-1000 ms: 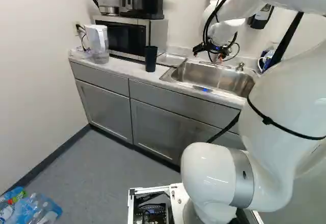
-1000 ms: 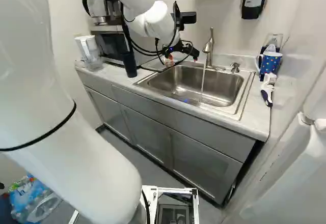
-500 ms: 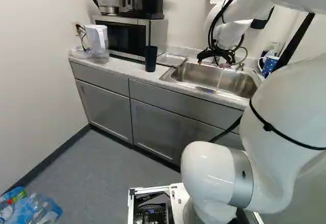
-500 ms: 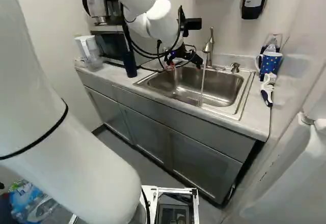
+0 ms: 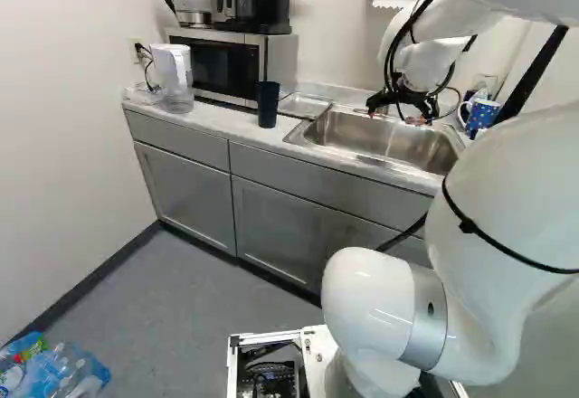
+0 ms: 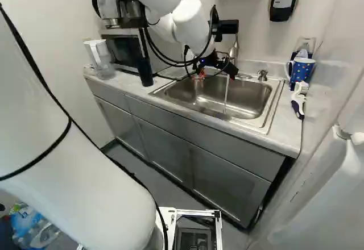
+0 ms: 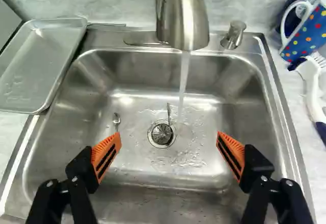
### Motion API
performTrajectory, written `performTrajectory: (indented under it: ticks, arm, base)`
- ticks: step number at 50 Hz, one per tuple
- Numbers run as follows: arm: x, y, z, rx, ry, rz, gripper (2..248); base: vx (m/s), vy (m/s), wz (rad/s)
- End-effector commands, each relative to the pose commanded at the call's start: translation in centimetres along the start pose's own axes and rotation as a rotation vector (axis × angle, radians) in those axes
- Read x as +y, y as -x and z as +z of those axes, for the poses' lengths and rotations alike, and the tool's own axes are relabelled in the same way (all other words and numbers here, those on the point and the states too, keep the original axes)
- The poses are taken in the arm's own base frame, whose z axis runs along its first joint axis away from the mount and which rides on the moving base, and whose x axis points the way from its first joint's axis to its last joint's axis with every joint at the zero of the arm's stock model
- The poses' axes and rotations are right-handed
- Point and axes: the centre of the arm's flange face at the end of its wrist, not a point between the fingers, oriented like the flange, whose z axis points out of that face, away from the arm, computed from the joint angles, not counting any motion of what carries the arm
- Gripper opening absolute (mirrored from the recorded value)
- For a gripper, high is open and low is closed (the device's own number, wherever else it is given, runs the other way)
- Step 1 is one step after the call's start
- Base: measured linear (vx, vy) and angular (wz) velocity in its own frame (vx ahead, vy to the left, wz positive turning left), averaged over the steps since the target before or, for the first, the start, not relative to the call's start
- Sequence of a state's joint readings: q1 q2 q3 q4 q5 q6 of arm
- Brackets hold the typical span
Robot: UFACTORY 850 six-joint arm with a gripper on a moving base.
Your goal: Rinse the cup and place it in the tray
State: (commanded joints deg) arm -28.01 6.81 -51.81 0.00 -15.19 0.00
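1. Two orange pads (image 7: 106,155) are spread wide, with a big gap between them. The gripper (image 7: 169,138) is holding nothing. It hangs over the sink (image 7: 254,127), in front of the tap (image 7: 183,20), and water (image 7: 184,81) is running down near the drain (image 7: 162,134).

2. I see two things that could be the cup. One is the blue spotty mug (image 6: 302,70) on the counter (image 6: 282,139), at the right of the right base view, near a brush (image 6: 298,98). The other is the tall dark cup (image 6: 144,71), on the other side of the sink, near the tray (image 7: 41,63). I can't tell for sure which one is meant.

3. The next move hangs on which way the cup lies. In the right base view, the mug is to the right of the gripper and the dark cup is to the left. Only one arm is here to do the job.

4. Both stand up straight, so their long way goes up and down. The fingers should go one on each side. The mug's handle points toward the sink, so a finger could bump it.

5. I think the job is just starting. The cup must be picked up, washed under the water, then put in the tray.
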Motion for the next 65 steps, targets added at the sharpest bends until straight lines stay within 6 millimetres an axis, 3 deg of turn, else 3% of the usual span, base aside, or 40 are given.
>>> performTrajectory:
  ticks: [8, 36, 65]
  arm:
    - [1.1, 0.1, -0.1, 0.0, 0.017, 0.018, 247]
    - [1.0, 0.1, -0.1, 0.0, 0.015, 0.016, 247]
    - [-2.8, 1.6, -1.3, 0.004, -0.045, -0.047, 247]
  base:
    - [0.0, 0.0, 0.0]
    - [0.0, 0.0, 0.0]
    - [0.0, 0.0, 0.0]
